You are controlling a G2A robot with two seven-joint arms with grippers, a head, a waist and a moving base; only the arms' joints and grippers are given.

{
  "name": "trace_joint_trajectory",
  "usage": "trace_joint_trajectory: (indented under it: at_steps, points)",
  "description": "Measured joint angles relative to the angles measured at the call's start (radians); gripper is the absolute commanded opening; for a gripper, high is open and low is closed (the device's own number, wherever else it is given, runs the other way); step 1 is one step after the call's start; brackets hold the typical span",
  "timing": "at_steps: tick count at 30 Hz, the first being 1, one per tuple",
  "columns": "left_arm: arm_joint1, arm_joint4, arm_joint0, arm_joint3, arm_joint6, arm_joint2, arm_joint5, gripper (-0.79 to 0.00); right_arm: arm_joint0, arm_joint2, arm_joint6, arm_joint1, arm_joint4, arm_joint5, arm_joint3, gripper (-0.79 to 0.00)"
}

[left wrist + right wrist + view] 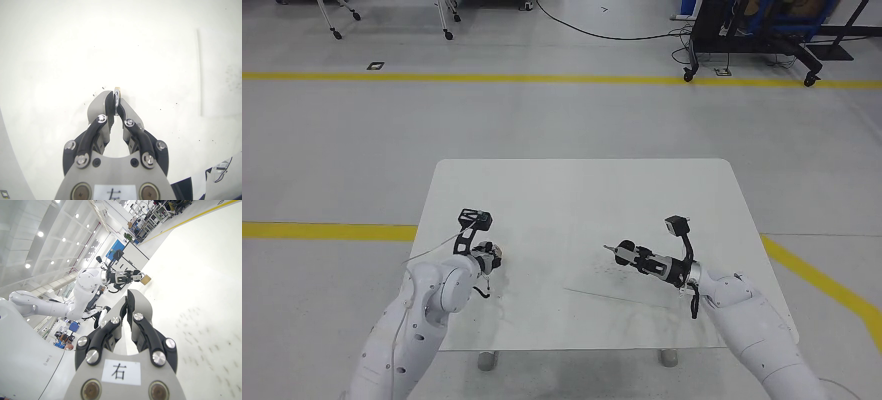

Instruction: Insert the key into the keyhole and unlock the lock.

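My left gripper (115,103) is shut on the silver shackle of a brass padlock (118,90), seen edge-on past the fingertips. From the right wrist view the padlock (146,279) hangs from the left gripper (139,276) just above the table. In the top view the left gripper (492,257) is at the table's left side and my right gripper (622,252) is right of centre, facing it. The right gripper (130,295) is shut, and a thin key tip (608,247) sticks out of it toward the padlock. A wide gap separates key and lock.
The white table (572,190) carries small dark scuff marks (200,321) near the right arm. Its front edge runs close under both arms. Yellow floor lines and wheeled stands lie beyond the far edge.
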Motion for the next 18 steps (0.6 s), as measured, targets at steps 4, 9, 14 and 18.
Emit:
trace_joint_trajectory:
  at_steps: [4,9,14,18]
  points:
    - [-0.001,0.003,-0.003,0.002,-0.005,0.002,0.002,-0.594,0.000,0.000,0.000,0.000,0.000,0.000,0.000,-0.785]
    - [-0.003,0.010,-0.007,0.000,-0.017,0.007,0.004,-0.597,0.000,0.000,0.000,0.000,0.000,0.000,0.000,-0.785]
    - [-0.006,0.017,-0.016,0.011,-0.043,0.021,-0.002,-0.785,0.000,0.000,0.000,0.000,0.000,0.000,0.000,-0.785]
    - [-0.007,0.032,-0.021,0.016,-0.061,0.027,0.004,-0.785,0.000,0.000,0.000,0.000,0.000,0.000,0.000,-0.785]
